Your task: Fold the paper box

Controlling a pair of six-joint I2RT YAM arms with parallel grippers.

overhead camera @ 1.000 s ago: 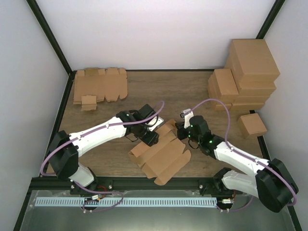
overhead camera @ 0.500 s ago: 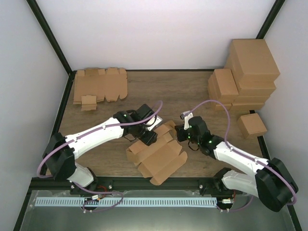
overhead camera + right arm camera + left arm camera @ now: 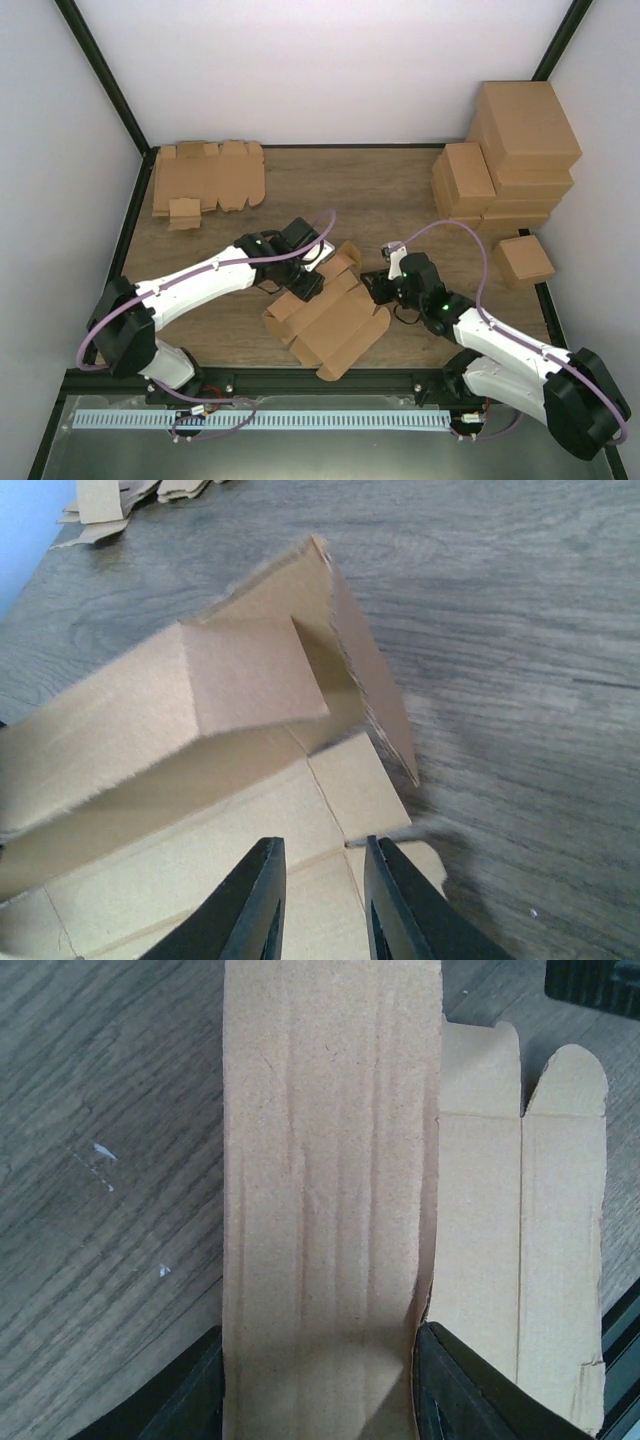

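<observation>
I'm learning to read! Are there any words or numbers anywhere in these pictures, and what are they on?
No text can be read anywhere.
Paper box: plain brown, nothing printed.
Flat cardboard sheets: plain, no print showing.
Stacked cartons: plain, no print showing.
White tag on the right arm: too small to tell if it has writing.
</observation>
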